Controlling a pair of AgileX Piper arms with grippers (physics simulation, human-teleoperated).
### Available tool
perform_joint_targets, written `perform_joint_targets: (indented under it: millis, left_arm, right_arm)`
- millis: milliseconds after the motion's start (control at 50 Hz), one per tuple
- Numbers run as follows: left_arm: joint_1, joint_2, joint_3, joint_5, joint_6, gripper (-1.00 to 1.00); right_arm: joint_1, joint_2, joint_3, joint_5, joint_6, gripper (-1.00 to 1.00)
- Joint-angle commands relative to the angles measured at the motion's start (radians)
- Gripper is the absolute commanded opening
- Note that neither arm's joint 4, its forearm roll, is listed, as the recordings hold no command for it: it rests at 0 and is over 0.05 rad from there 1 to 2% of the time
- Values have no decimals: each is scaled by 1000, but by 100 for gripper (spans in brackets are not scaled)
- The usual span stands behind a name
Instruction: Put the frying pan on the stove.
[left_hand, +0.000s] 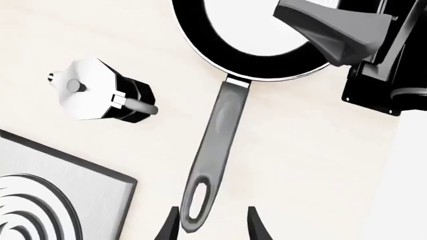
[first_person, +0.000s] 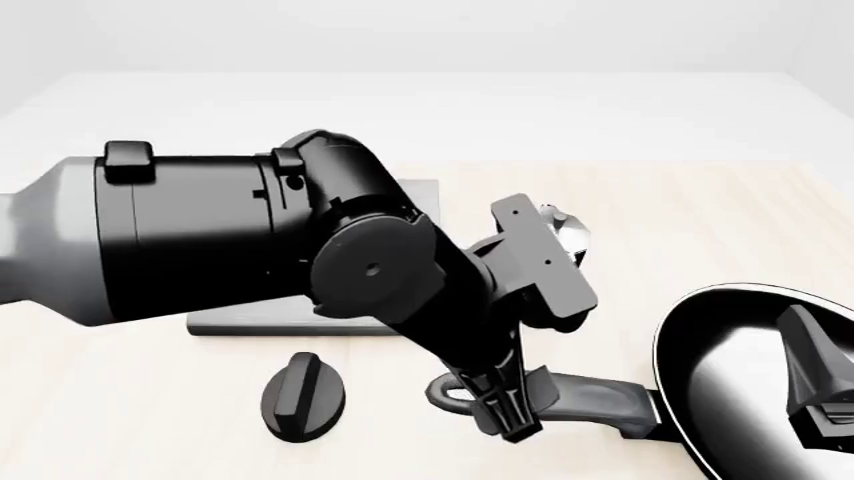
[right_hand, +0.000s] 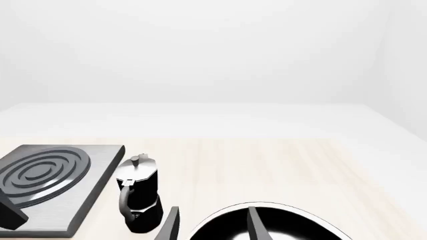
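Left gripper lines up on the pan handle; the pan is not yet on the stove.

The frying pan lies on the table, right of the stove, with the moka pot between. The left gripper's jaws stand wide around the handle's loop end, probably to grasp there; the right gripper hangs open over the pan.

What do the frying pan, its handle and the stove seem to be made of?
The frying pan looks like glossy black coated metal: its inside mirrors bright light and the rim is pale. Its handle looks like matte dark grey plastic or rubber, though I cannot be sure. The stove looks like brushed grey metal with silvery concentric rings.
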Motion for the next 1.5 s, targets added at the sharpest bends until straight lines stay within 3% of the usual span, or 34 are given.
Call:
perform_joint_targets:
  millis: [20,260,300,340,440,480,540,720,1080,1500]
  left_arm:
    - [-4,29,-24,-6,-2,100]
    - [-19,66,-34,-25,-9,100]
    - [-48,54,-32,-30,-41,100]
    - [-7,85,-44,-28,3,100]
    - [14,114,-54,-32,27,100]
    - [-8,111,-51,-37,1,100]
    - [23,136,-61,-39,33,100]
    - [4,152,-71,-50,-3,100]
    - [33,204,-78,-70,15,100]
    - [33,247,-51,-112,-20,100]
  right_arm:
    - [0,0,0,0,0,100]
    - [0,0,0,0,0,100]
    - [0,0,0,0,0,100]
    - [0,0,0,0,0,100]
    - [0,0,0,0,0,100]
    - [0,0,0,0,0,100]
    - [0,0,0,0,0,100]
    - [0,0,0,0,0,100]
    - [0,0,0,0,0,100]
    - [0,0,0,0,0,100]
